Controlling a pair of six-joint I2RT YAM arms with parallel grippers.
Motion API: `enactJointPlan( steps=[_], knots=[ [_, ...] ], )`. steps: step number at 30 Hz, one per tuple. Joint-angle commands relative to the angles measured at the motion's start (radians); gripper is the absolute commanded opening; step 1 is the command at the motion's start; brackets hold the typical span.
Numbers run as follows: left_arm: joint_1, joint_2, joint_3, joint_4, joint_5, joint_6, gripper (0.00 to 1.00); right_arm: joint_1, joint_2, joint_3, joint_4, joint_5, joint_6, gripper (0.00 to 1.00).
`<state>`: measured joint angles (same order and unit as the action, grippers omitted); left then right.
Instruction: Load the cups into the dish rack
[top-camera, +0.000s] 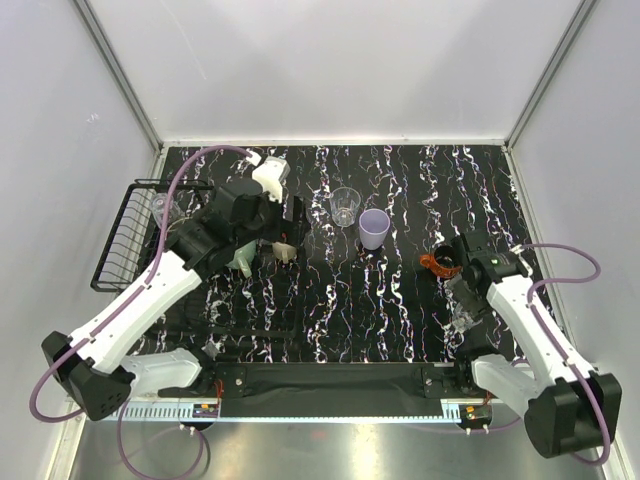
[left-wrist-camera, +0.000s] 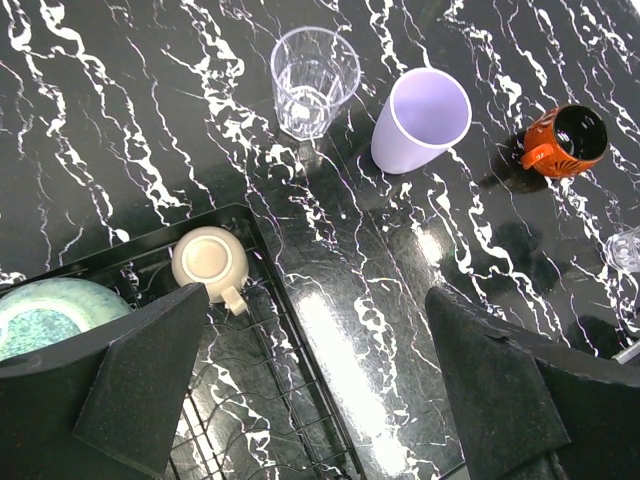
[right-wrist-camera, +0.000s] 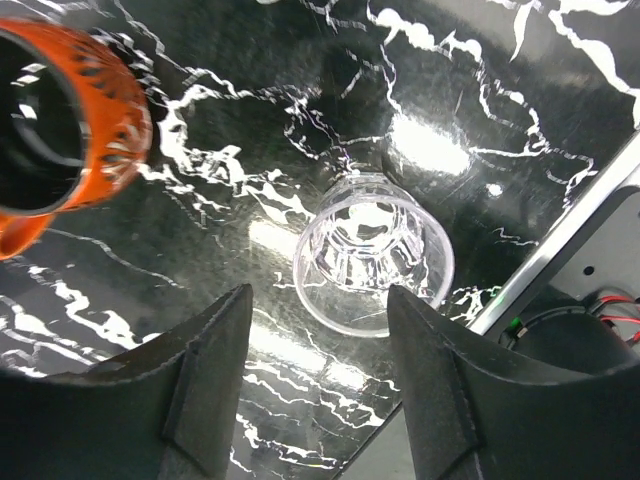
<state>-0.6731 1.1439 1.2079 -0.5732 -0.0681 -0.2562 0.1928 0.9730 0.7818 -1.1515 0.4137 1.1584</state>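
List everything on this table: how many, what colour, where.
Dish rack: one, black wire, left side.
Clear glasses: three, transparent; far glass centre back, near glass right front, apparently a third glass in the rack's basket end.
Lavender cup: one, beside the far glass.
Orange mug: one, black inside, right of centre.
Beige mug: one, upside down in the rack.
Teal glazed mug: one, in the rack, partly hidden.
Table: black, white-veined.
Left end effector: open, over the rack's edge.
Right end effector: open, straddling the near glass.

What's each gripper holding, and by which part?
Nothing. Left gripper is open and empty above the dish rack edge; right gripper straddles a clear glass, not gripping.
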Motion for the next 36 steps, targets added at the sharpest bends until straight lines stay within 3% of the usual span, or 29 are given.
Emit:
enactJointPlan(
  steps=[1,8,19,23,26,32,36],
  knots=[
    [-0.003,0.020,0.005,0.045,0.039,-0.006,0.96,-0.007,0.033,-0.024,0.059,0.003,0.050,0.62],
    [-0.003,0.017,0.007,0.038,0.022,0.000,0.96,-0.030,0.055,-0.079,0.111,0.034,0.041,0.56],
    [-0.003,0.027,0.007,0.038,0.037,-0.003,0.96,-0.056,0.032,-0.101,0.131,0.030,0.032,0.37],
    [-0.003,0.039,0.009,0.038,0.047,-0.006,0.97,-0.065,0.023,-0.099,0.118,0.036,0.029,0.10],
    [-0.003,0.048,0.010,0.035,0.054,-0.008,0.97,-0.067,0.032,-0.092,0.115,0.025,0.026,0.00],
    [-0.008,0.063,0.005,0.041,0.062,-0.011,0.97,-0.067,-0.040,-0.024,0.072,0.030,-0.020,0.00],
    [-0.009,0.063,-0.001,0.056,0.135,-0.018,0.98,-0.069,-0.137,0.082,0.067,-0.045,-0.198,0.00]
  ],
)
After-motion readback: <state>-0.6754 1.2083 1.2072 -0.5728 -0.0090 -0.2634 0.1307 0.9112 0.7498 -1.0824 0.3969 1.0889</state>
